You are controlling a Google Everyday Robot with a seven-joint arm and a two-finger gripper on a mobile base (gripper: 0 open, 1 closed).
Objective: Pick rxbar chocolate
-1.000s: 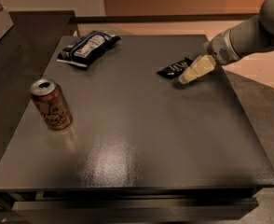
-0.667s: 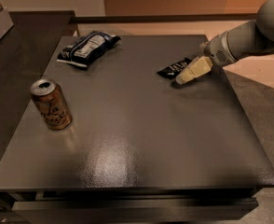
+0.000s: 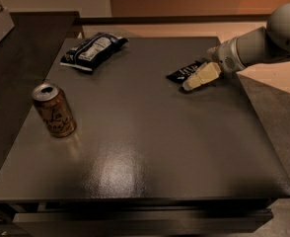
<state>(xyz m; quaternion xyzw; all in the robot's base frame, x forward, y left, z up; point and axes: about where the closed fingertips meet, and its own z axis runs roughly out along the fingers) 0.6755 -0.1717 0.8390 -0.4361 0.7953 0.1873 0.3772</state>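
Observation:
The rxbar chocolate (image 3: 184, 71) is a small flat black wrapper with white lettering, lying on the dark table (image 3: 150, 132) at the back right. My gripper (image 3: 192, 83) comes in from the right on a grey arm. Its pale fingertips (image 3: 200, 77) rest at the near right edge of the bar, overlapping its end. Part of the bar is hidden behind the fingers.
A brown drink can (image 3: 54, 110) stands upright at the left. A puffy dark blue and white snack bag (image 3: 93, 50) lies at the back left. A lower dark counter runs along the left side. Pale floor lies beyond the table's right edge.
The gripper has shifted very slightly toward the bar; the bar, can and bag have not moved.

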